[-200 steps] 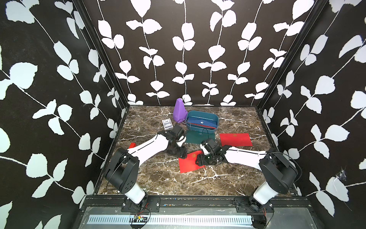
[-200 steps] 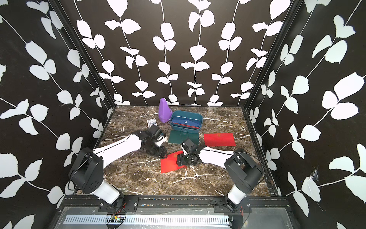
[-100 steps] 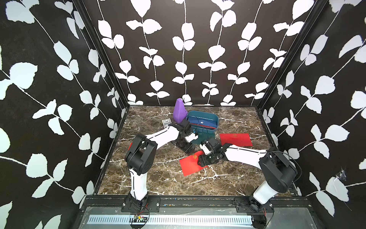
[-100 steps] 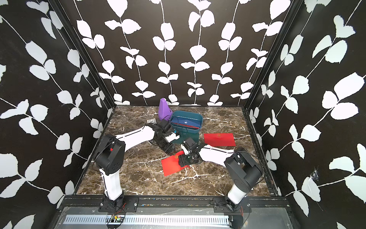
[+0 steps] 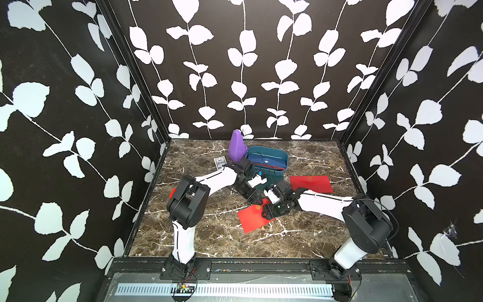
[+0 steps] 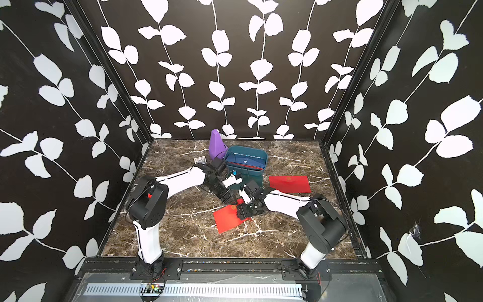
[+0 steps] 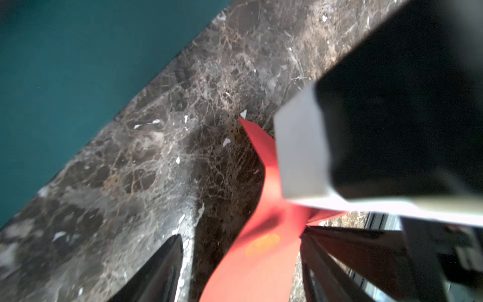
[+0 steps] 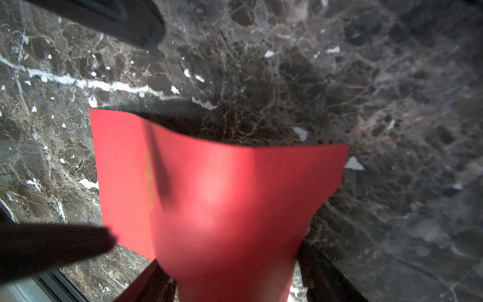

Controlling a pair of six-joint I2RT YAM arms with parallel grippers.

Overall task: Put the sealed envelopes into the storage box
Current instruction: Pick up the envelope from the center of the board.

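A red envelope (image 5: 252,218) (image 6: 227,218) lies mid-table with its far corner lifted. My right gripper (image 5: 266,213) (image 8: 230,261) is shut on it; the paper bows between both fingers (image 8: 321,272). My left gripper (image 5: 257,201) (image 7: 240,235) is open, its jaws straddling the raised corner of the red envelope (image 7: 261,261) with a gap on one side. The teal storage box (image 5: 285,156) (image 6: 264,154) stands behind, with a navy envelope (image 5: 264,162) inside. A dark green envelope (image 5: 273,179) lies at the box's front. Another red envelope (image 5: 311,183) (image 6: 289,183) lies flat to the right.
A purple pyramid (image 5: 236,147) stands left of the box, with a small white card pack (image 5: 220,162) beside it. A small red block (image 5: 172,193) shows behind the left arm's shoulder. Dark walls enclose the marble table on three sides.
My left arm has swung in from the left, past the box's front, down to the red envelope's far corner. The right gripper has stayed on the envelope, whose corner has lifted.
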